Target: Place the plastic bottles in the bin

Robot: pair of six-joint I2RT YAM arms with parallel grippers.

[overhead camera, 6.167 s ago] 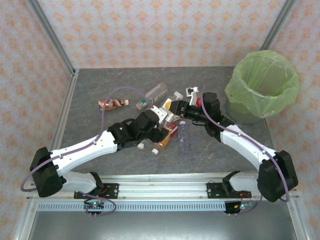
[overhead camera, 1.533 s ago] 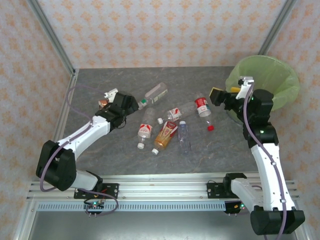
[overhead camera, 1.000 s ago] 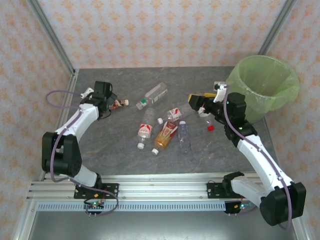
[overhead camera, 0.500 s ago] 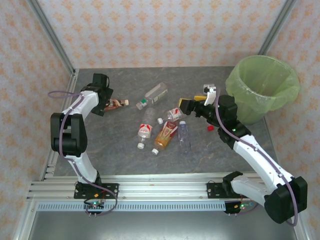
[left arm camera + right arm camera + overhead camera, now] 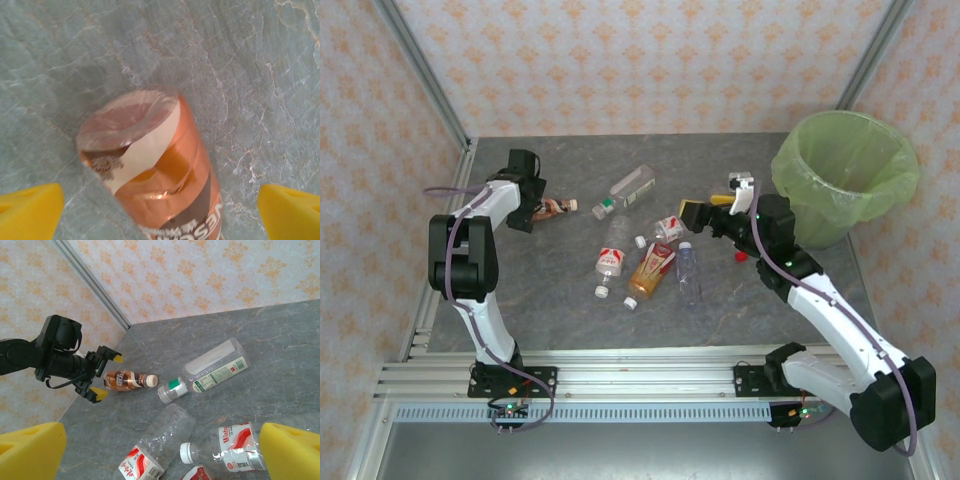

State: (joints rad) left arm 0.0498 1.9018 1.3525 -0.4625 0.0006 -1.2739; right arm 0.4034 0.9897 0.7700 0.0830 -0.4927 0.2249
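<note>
The grey, stone-patterned surface (image 5: 570,310) carries everything. The bin (image 5: 800,195), lined in lime green, stands upright at its far right. The left arm (image 5: 468,255) folds up steeply from its base and reaches to the far left. The right arm (image 5: 830,305) stretches toward the middle, wrist near the bin. Five bottles (image 5: 650,270) lie on their sides in a loose central cluster. A brown bottle (image 5: 150,165) lies apart at the far left, its base between the left fingers (image 5: 30,210), which are spread wide and clear of it. The right fingers (image 5: 30,452) stand wide beside the cluster's right edge.
</note>
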